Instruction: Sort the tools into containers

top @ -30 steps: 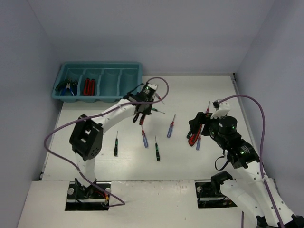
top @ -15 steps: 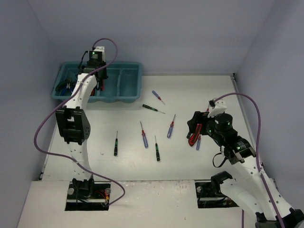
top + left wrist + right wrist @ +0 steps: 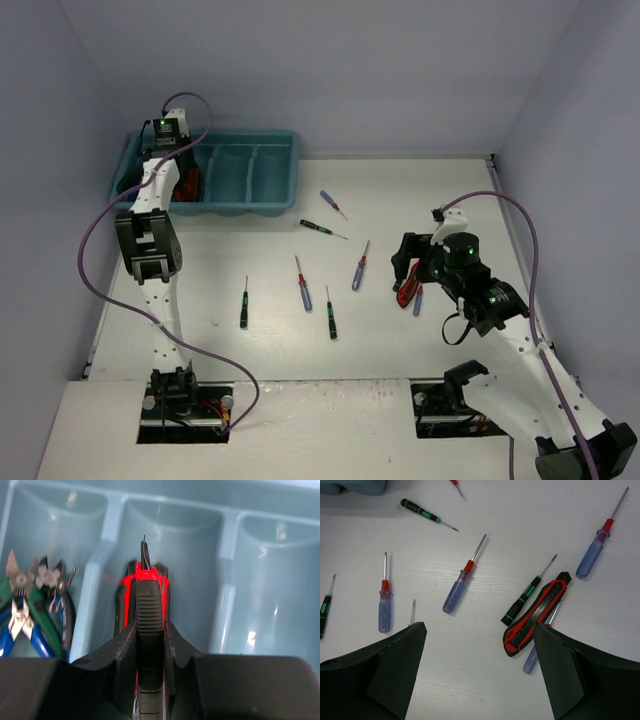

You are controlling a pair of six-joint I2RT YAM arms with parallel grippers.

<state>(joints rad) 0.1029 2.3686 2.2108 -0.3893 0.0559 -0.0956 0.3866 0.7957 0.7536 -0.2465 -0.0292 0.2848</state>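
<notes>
My left gripper [image 3: 150,630] is shut on a red-and-black utility knife [image 3: 149,592] and holds it over the second compartment of the teal tray [image 3: 227,555]. Another red-and-black knife lies under it. Green- and blue-handled pliers [image 3: 27,610] lie in the leftmost compartment. In the top view this gripper [image 3: 188,176] is over the tray's [image 3: 275,140] left part. My right gripper [image 3: 480,630] is open and empty above the table [image 3: 408,272]. A utility knife [image 3: 537,612] lies just inside its right finger [image 3: 560,670], across a blue screwdriver [image 3: 532,660] and beside a green-black one [image 3: 522,602].
Several more screwdrivers lie loose mid-table: blue-handled ones [image 3: 360,270] [image 3: 302,287] [image 3: 333,203], green-black ones [image 3: 322,228] [image 3: 244,303] [image 3: 330,317]. The tray's two right compartments [image 3: 272,595] show nothing in them. Walls close in the table at the left, back and right.
</notes>
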